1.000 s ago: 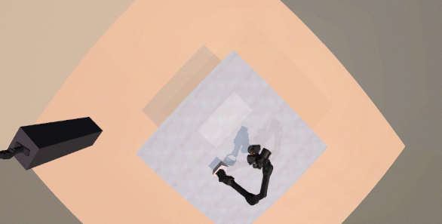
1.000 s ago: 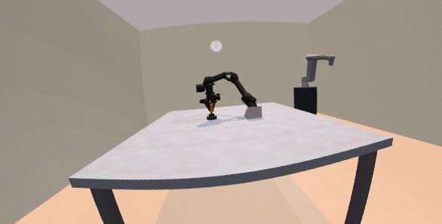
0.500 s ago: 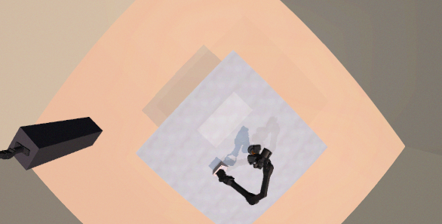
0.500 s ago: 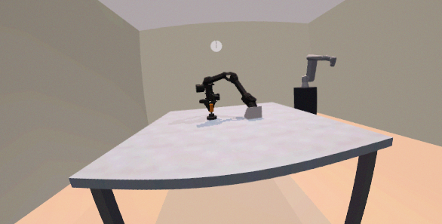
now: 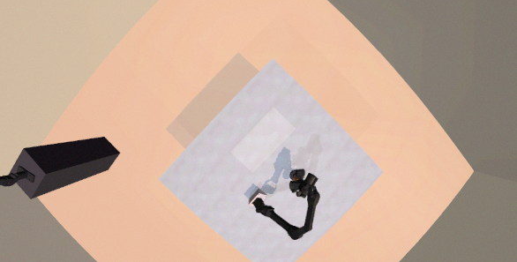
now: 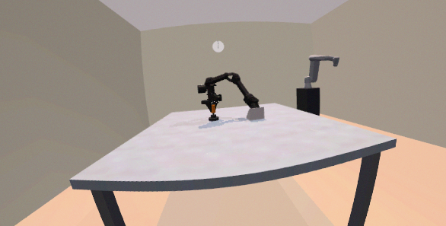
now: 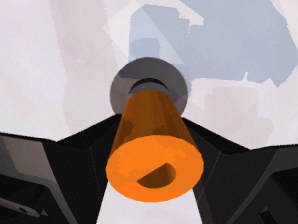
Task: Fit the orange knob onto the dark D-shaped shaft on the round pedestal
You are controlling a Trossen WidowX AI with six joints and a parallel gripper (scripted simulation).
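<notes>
The orange knob (image 6: 213, 109) (image 7: 150, 145) is upright between the fingers of my gripper (image 6: 213, 107) (image 7: 150, 121), which is shut on it. In the wrist view the knob's D-shaped hole shows its flat side slanting at the upper left; inside it is dark brown and no shaft can be made out. The round pedestal (image 6: 213, 119) (image 7: 118, 95) is directly below the knob. A short dark piece, seemingly the shaft, shows between the knob's lower end and the pedestal, so the knob is above the pedestal. Whether the shaft's tip is inside the hole is hidden.
The arm's base block (image 6: 255, 113) stands on the pale table (image 5: 212, 169) (image 6: 228, 150), to the right of the pedestal in the exterior view. A second, grey arm (image 6: 313, 70) on a black stand (image 6: 308, 100) is beyond the table.
</notes>
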